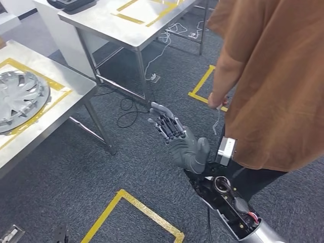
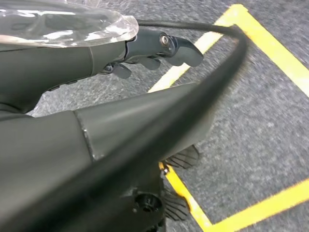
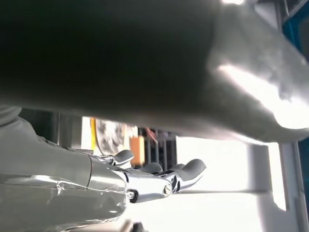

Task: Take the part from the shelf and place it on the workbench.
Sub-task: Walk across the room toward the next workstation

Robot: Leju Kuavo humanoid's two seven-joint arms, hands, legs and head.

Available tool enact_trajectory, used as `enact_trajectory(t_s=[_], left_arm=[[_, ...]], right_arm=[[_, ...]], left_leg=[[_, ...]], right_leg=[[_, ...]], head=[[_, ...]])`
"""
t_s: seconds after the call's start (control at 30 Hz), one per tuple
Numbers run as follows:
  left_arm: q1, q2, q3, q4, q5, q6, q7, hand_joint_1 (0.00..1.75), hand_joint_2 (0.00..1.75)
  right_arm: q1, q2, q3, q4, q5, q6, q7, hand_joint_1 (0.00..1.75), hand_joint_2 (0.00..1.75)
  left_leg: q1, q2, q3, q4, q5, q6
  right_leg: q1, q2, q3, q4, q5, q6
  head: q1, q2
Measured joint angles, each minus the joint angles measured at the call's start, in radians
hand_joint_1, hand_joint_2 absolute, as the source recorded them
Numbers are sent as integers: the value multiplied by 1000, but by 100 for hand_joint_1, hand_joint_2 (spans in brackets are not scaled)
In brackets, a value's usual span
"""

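part (silver hubcap) (image 1: 19,98) is lying flat, face up, on the workbench (image 1: 61,109); round, no long axis. right hand (image 1: 179,139) is hovering empty, fingers spread. left hand (image 2: 153,50) is holding nothing, fingers extended.

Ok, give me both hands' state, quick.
Right hand: open, fingers spread, holding nothing.
Left hand: fingers extended, nothing in them, open.
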Motion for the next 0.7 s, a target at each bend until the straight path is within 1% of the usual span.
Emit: enact_trajectory(t_s=[0.03, 0.07, 0.1, 0.13, 0.17, 0.2, 0.23, 0.27, 0.3, 0.33, 0.37, 0.4, 0.43, 0.47, 0.5, 0.53, 0.57, 0.6, 0.63, 0.67, 0.7], left_arm=[[-1, 0, 0, 0, 0, 0, 0, 0, 0], [-1, 0, 0, 0, 0, 0, 0, 0, 0], [0, -1, 0, 0, 0, 0, 1, 0, 0], [1, -1, 0, 0, 0, 0, 2, 0, 0], [3, -1, 0, 0, 0, 0, 3, 0, 0], [5, -1, 0, 0, 0, 1, 5, 0, 0], [6, 0, 0, 0, 0, 1, 5, 0, 0], [6, 0, 0, 0, 0, 1, 6, 0, 0], [6, 2, 0, 0, 0, 2, 6, 0, 0], [6, 4, 0, 0, -1, 2, 6, 0, 0], [5, 5, 0, 0, -1, 2, 6, 0, 0], [3, 5, 0, 0, -1, 2, 6, 0, 0], [2, 5, 0, 0, -2, 2, 6, 0, 0], [0, 4, 0, 0, -2, 2, 6, 0, 0], [0, 4, 0, 0, -2, 2, 6, 0, 0], [0, 4, 0, 0, -2, 2, 6, 0, 0], [1, 4, 0, 0, -3, 2, 6, 0, 0], [2, 4, 0, 0, -3, 2, 6, 0, 0], [3, 4, 0, 0, -3, 2, 6, 0, 0], [3, 4, 0, 0, -3, 2, 6, 0, 0], [3, 4, 0, 0, -3, 2, 6, 0, 0]], right_arm=[[0, 0, -2, -3, -1, 0, 0, 0, 0], [0, -1, -4, -6, -1, 0, 0, 0, 0], [0, -1, -5, -7, -1, -1, 1, 0, 0], [3, -1, -5, -8, -1, -1, 1, 0, 0], [6, -2, -6, -8, 0, -1, 1, 0, 0], [9, -3, -7, -8, 0, -2, 1, 0, 0], [11, -3, -8, -9, 0, -2, 1, 0, 0], [12, -4, -10, -10, -1, -2, 0, 0, 0], [12, -4, -13, -12, -1, -2, -1, 0, 0], [13, -5, -15, -14, -1, -2, -1, 0, 0], [13, -5, -18, -17, -1, -2, -1, 0, 0], [13, -6, -21, -19, -1, -3, -2, 0, 0], [14, -7, -24, -21, -1, -3, -2, 0, 0], [15, -9, -28, -23, -1, -3, -2, 0, 0], [15, -10, -32, -26, -1, -4, -2, 0, 0], [15, -12, -35, -30, -1, -4, -3, 0, 0], [16, -13, -37, -32, -1, -4, -3, 0, 0], [16, -15, -38, -34, -1, -4, -3, 0, 0], [18, -17, -39, -35, -2, -4, -3, 0, 0], [22, -19, -40, -35, -3, -4, -3, 0, 0], [26, -21, -42, -35, -5, -4, -3, 0, 0]], left_leg=[[2, -27, -17, 40, -25, -1], [2, -60, -49, 104, -59, 0], [0, -83, -90, 182, -92, 3], [-2, -93, -131, 253, -116, 5], [-4, -98, -160, 298, -121, 8], [-7, -100, -170, 301, -104, 13], [-9, -105, -160, 262, -70, 19], [-11, -118, -135, 194, -27, 26], [-13, -144, -106, 120, 10, 33], [-13, -165, -82, 59, 35, 37], [-15, -181, -67, 21, 47, 39], [-16, -185, -62, 5, 48, 40], [-15, -173, -59, -1, 50, 41], [-13, -160, -56, -5, 52, 44], [-11, -147, -52, -11, 54, 48], [-9, -134, -48, -17, 56, 52], [-8, -120, -44, -20, 56, 55], [-10, -108, -43, -21, 55, 57], [-11, -94, -42, -21, 54, 58], [-11, -81, -41, -21, 52, 57], [-10, -68, -39, -21, 50, 55]], right_leg=[[-1, 12, 2, -3, 2, -7], [-2, 24, 2, -4, 4, -13], [0, 37, 1, -4, 5, -18], [3, 50, 0, -4, 5, -22], [6, 65, 0, -4, 6, -25], [9, 81, 1, -4, 6, -26], [11, 96, 2, -4, 7, -27], [12, 111, 3, -4, 7, -27], [14, 123, 3, -3, 7, -27], [15, 135, 2, -2, 8, -25], [15, 146, -1, -1, 9, -22], [15, 157, -5, -1, 10, -17], [13, 169, -9, -2, 13, -11], [13, 171, -13, 0, 12, -6], [15, 157, -20, 12, 3, 0], [17, 131, -36, 44, -17, 6], [16, 98, -60, 98, -47, 12], [13, 70, -92, 168, -82, 19], [6, 55, -125, 239, -111, 25], [0, 47, -148, 286, -126, 31], [-7, 43, -152, 298, -122, 36]], head=[[-5, 0], [-13, 0], [-22, 0], [-30, 0], [-37, 0], [-42, 0], [-45, 0], [-49, 0], [-52, 0], [-54, 0], [-54, 0], [-55, 0], [-55, 0], [-55, 0], [-54, 0], [-48, 0], [-41, 0], [-35, 0], [-31, 0], [-28, 0], [-26, 0]])
